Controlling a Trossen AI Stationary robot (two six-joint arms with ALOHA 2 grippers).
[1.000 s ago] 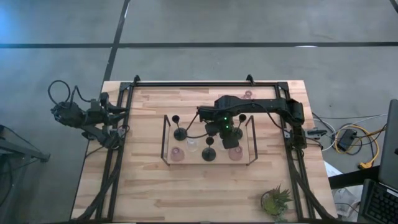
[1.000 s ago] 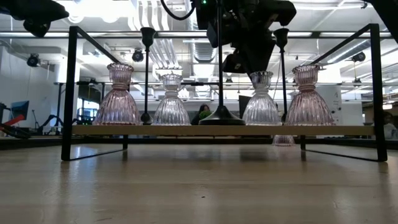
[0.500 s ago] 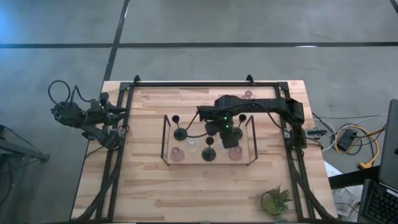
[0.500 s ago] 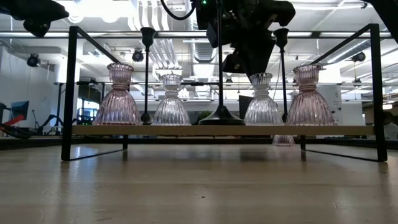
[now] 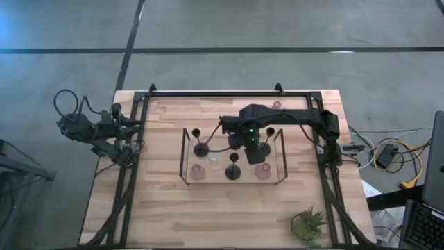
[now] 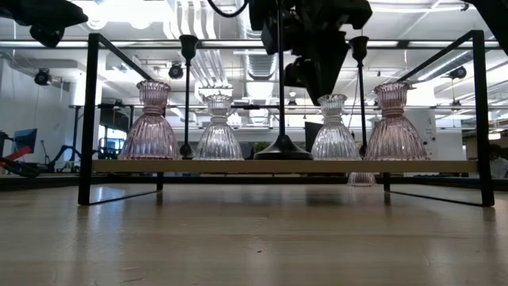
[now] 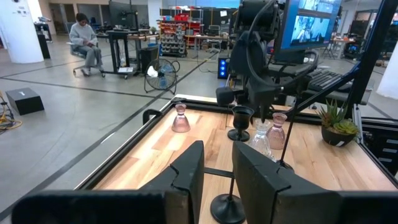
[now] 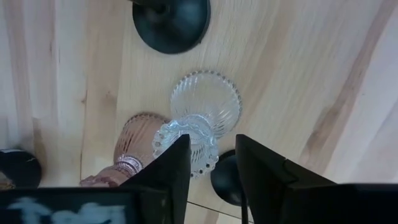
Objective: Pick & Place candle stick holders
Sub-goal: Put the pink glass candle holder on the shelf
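Observation:
A black-framed rack with a wooden shelf stands mid-table. On the shelf, on their bases, stand pink glass holders, clear glass holders and black stemmed holders. My right gripper is open just above the right-hand clear holder, with one finger over its mouth and the other outside its rim, pointing down. My left gripper is mostly shut and parked at the table's left edge.
One more pink glass holder stands on the table beyond the rack, near the far edge. A small green potted plant sits at the near right corner. The rack's black frame posts rise around the shelf.
My right gripper has risen a little from the clear glass holder and drifted slightly toward the table's far edge. The holder stays upright on the shelf.

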